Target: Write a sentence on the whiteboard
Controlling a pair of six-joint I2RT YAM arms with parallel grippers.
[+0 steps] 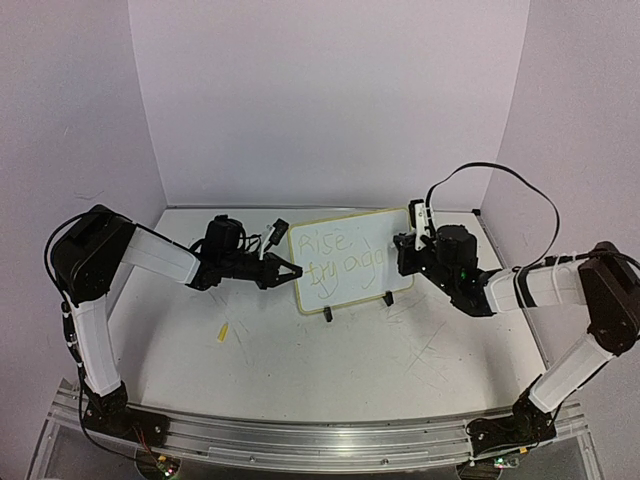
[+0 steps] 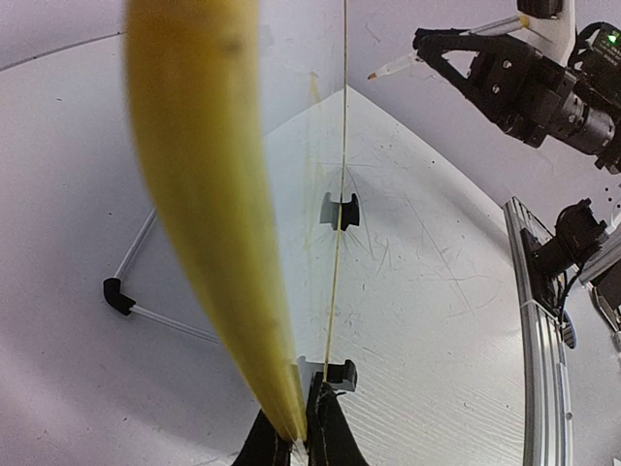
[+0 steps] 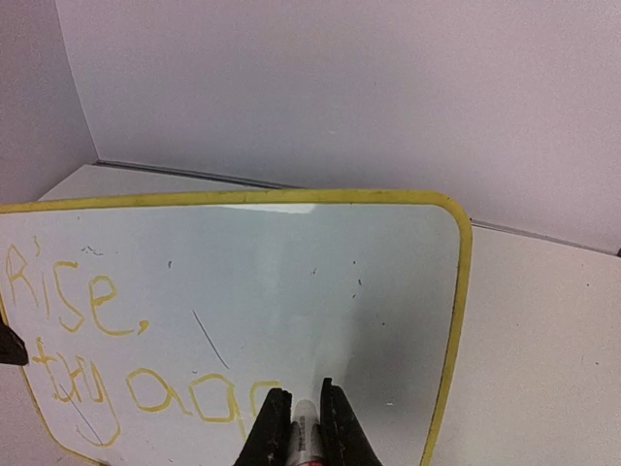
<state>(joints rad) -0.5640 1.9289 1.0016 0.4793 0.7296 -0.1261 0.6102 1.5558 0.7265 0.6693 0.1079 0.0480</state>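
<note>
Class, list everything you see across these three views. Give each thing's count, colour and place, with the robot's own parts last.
small white rectangular whiteboard with yellow rim: one, white, yellow writing, standing mid-table.
black clip feet: two, black, under the board's lower edge.
white marker pen: one, pointing at the board's face.
small yellow piece: one, yellow, lying on the table left of the board.
scratched white table: one, white.
left gripper: black, shut on the board's left edge.
right gripper: black, shut on the marker.

The whiteboard (image 2: 199, 194) rim is a broad yellow blur.
</note>
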